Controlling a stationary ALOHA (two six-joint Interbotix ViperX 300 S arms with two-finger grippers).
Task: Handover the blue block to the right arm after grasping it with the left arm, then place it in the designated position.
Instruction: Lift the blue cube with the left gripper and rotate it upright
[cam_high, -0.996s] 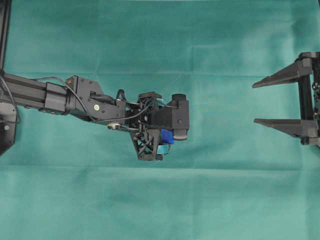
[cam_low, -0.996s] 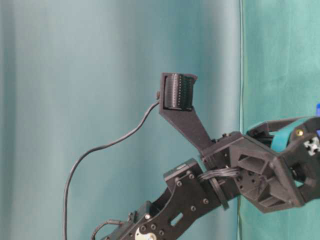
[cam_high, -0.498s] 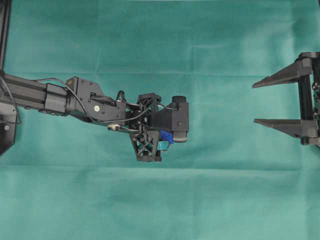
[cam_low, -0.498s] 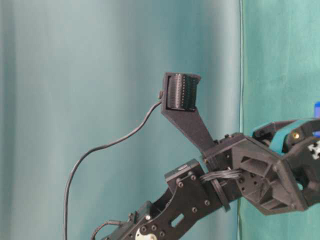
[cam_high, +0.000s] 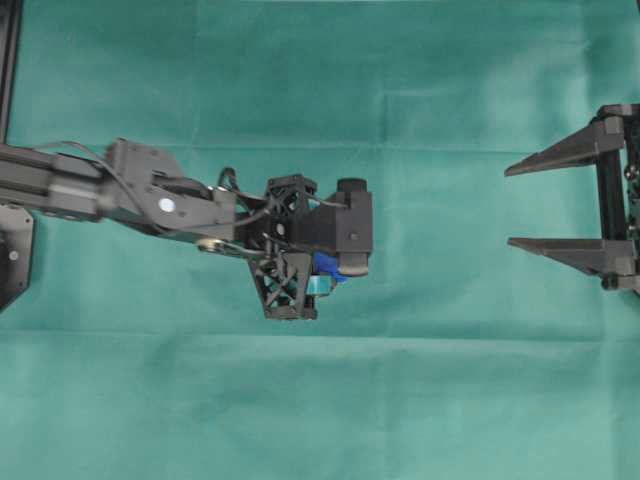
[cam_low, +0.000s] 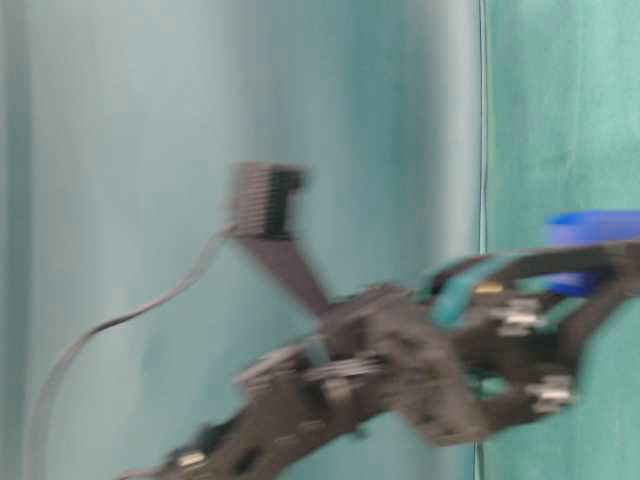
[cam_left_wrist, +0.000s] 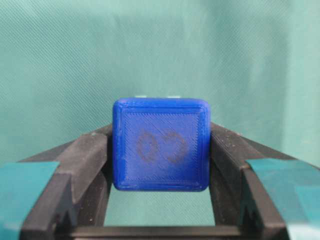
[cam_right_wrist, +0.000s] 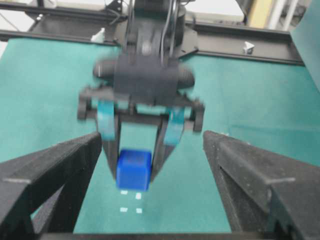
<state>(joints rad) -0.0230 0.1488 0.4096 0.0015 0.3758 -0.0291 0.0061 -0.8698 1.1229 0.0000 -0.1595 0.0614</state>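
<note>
The blue block (cam_left_wrist: 160, 145) sits squeezed between the left arm's two black fingers, its marked face towards the left wrist camera. My left gripper (cam_high: 320, 272) is shut on the blue block (cam_high: 325, 262) near the cloth's middle, and the table-level view shows the block (cam_low: 590, 228) blurred. In the right wrist view the block (cam_right_wrist: 133, 170) hangs just beyond the designated position (cam_right_wrist: 131, 202), four small white marks on green cloth. At the right edge my right gripper (cam_high: 508, 207) stands open and empty, pointing at the left arm.
Green cloth (cam_high: 420, 400) covers the whole table. The left arm's body (cam_high: 90, 190) stretches in from the left edge, beside a black mount (cam_high: 12, 250). Black frame rails (cam_right_wrist: 240, 30) run along the table's far end in the right wrist view.
The left gripper's fingers closed onto the blue block. The left arm has since risen a little with the block and is blurred by motion. The right gripper has not moved.
</note>
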